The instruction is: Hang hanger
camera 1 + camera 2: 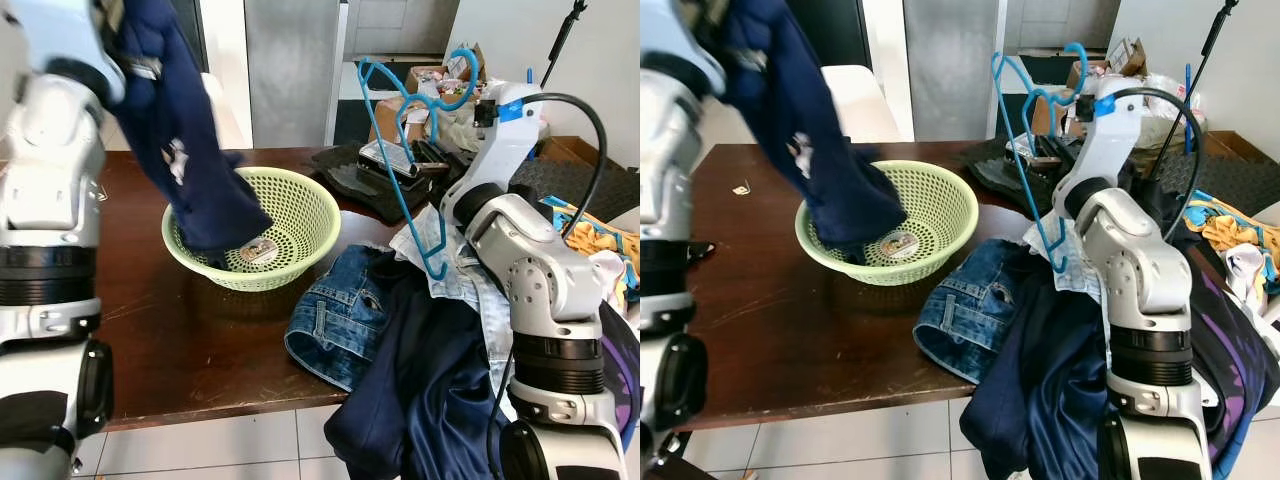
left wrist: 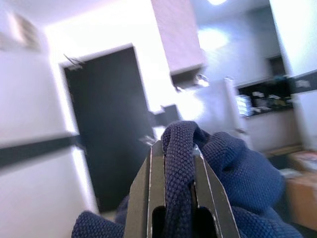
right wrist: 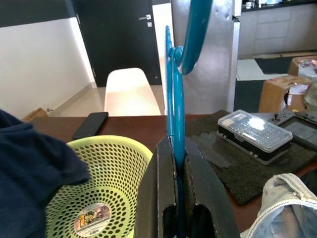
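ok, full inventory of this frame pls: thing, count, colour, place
hanger: 1, blue, held up over the table's right side
sweater: 1, navy, hanging into the basket
basket: 1, light green, table centre
table: 1, dark brown wood
jeans: 1, blue denim, front table edge
navy garment: 1, draped over table edge
mat: 1, dark, far right of table
clear case: 1, on mat
chair: 1, white, behind table
left claw: shut on sweater
right claw: shut on hanger
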`<state>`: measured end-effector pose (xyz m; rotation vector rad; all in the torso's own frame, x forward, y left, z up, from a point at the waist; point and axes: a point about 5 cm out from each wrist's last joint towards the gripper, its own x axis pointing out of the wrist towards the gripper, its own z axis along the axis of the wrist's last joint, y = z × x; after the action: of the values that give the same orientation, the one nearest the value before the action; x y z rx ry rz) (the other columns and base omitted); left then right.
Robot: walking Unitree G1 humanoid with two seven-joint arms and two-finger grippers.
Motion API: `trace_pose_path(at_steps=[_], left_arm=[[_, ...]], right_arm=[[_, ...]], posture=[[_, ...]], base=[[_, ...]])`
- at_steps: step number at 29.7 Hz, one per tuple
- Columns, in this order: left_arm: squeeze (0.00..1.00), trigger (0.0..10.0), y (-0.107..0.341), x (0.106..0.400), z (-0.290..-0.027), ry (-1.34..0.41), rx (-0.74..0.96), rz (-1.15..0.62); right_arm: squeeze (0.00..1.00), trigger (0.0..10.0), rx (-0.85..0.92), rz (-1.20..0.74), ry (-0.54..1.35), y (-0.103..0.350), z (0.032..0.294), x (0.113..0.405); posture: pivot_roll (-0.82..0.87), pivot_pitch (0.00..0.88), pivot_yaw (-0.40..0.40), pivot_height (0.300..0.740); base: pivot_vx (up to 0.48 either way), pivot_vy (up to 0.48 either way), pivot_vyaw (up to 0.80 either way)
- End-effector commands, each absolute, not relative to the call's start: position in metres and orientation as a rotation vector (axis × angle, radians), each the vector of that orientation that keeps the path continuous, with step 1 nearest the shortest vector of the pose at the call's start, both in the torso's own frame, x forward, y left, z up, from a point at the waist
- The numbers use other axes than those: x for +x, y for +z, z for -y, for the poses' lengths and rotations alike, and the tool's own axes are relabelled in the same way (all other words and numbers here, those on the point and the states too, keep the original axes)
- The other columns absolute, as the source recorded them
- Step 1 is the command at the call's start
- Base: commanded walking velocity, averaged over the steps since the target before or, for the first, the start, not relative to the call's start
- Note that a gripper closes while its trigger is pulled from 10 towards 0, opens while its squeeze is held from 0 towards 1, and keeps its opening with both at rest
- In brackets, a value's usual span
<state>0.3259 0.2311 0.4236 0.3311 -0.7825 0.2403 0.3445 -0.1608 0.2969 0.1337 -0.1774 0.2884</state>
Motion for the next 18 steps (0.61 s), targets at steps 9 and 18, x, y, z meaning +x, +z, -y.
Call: trace_pose_path(at_steps=[9, 18], left_arm=[[0.0, 0.0, 0.445, 0.3, -0.212, 0.23, 0.473, 0.951], [0.0, 0.0, 0.356, 0.335, -0.18, -0.059, 0.252, 0.635]], right_arm=[[0.0, 10.0, 0.156, 0.206, 0.282, 0.3, 0.162, 0.345], [0.0, 10.0, 0.162, 0.197, 0.268, 0.296, 0.165, 0.344]], posture=[[0.06, 0.03, -0.019, 0.74], [0.07, 0.038, -0.016, 0.74]], base=[[0.0, 0.0, 0.0], [0.0, 0.0, 0.0]])
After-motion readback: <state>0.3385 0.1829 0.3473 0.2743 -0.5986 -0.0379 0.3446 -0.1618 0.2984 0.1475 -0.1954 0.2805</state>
